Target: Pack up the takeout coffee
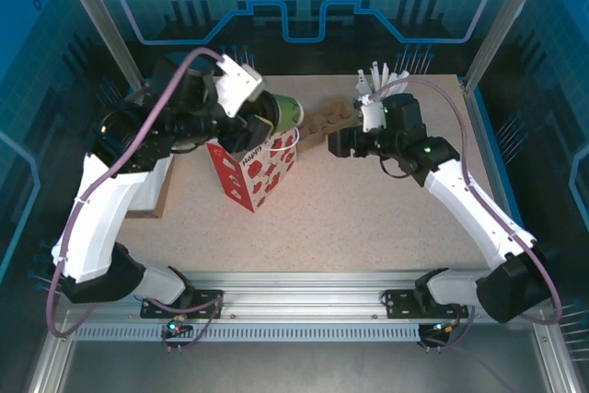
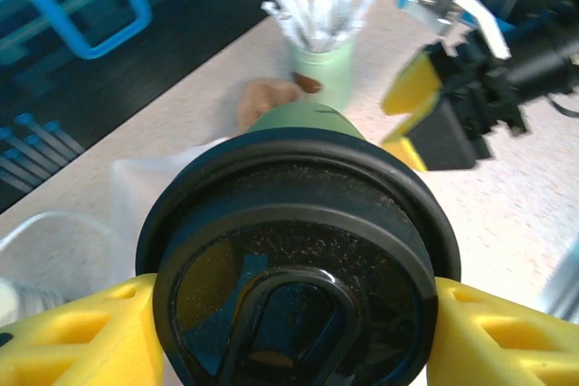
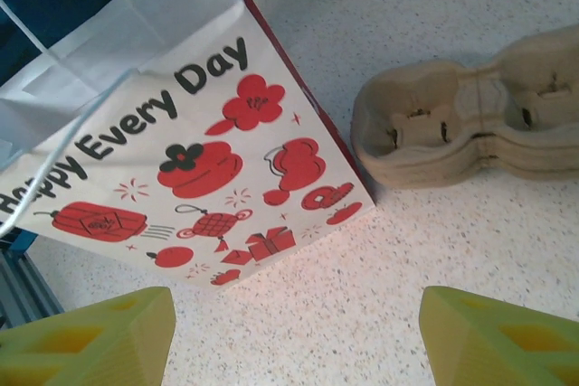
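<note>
The takeout coffee [image 1: 282,111] is an olive-green cup with a black lid [image 2: 298,259]. My left gripper [image 1: 259,121] is shut on its lid, holding it tilted over the open top of the red-and-white bag [image 1: 253,167]. In the left wrist view the lid is very close, with a yellow finger [image 2: 77,332] pressed on each side. My right gripper [image 1: 339,144] hangs open to the right of the bag, with nothing between its yellow fingers [image 3: 90,336]. The bag's printed side [image 3: 181,151] reads "Happy Every Day".
A brown pulp cup carrier [image 3: 470,115] lies behind the bag on the speckled table [image 1: 368,218]. A pale mint cup of white sticks [image 2: 324,65] stands at the back near the right arm. A brown board [image 1: 152,200] lies at the left.
</note>
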Robot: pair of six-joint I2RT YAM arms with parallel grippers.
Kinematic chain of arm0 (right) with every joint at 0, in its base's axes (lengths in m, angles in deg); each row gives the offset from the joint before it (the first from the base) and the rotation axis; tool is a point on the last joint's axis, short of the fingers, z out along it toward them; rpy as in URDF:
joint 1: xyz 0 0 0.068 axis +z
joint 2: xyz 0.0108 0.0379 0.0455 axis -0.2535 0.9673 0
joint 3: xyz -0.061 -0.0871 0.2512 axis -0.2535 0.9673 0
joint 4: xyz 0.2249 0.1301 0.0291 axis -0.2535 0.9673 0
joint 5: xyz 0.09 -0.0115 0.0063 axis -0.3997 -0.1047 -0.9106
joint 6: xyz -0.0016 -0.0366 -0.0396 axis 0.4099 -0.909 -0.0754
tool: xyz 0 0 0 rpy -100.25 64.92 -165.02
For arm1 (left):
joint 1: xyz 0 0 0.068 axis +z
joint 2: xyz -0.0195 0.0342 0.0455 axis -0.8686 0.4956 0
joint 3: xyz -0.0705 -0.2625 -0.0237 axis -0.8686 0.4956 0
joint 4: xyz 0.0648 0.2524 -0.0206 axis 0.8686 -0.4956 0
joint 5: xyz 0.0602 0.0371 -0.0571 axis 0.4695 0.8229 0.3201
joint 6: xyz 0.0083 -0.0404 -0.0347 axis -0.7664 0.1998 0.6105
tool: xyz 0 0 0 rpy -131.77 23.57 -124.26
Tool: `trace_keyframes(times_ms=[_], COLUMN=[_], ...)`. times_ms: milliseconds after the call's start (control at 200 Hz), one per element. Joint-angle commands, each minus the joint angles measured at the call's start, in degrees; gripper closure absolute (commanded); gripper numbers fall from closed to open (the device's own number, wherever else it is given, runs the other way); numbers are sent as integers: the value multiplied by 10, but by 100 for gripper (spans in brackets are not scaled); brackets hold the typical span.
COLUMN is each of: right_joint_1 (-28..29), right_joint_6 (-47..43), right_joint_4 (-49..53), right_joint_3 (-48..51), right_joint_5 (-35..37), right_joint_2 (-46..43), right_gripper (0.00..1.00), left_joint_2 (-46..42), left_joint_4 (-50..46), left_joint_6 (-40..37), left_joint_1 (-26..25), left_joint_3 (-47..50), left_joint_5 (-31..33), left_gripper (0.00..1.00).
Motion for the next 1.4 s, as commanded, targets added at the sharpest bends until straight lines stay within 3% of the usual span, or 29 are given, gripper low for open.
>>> trace_keyframes(times_ms=[0,100,220,615,1396], right_joint_1=[14,18,18,19,19], right_joint_6=[-4,-4,-5,-11,-9], right_joint_4=[-10,-17,-21,-28,-38], right_joint_3=[-39,-55,-60,-31,13], right_joint_5=[10,14,23,32,39], right_joint_2=[34,54,60,56,44], right_gripper=[28,27,28,28,28], left_joint_2=[11,30,63,173,288], left_joint_4=[-35,-68,-109,-199,-215], left_joint_6=[9,5,-2,-6,-14], left_joint_1=[57,103,122,122,144], left_joint_3=[-13,-14,-18,-56,-61], left_joint_5=[4,9,18,49,35], left_gripper=[56,56,56,58,58])
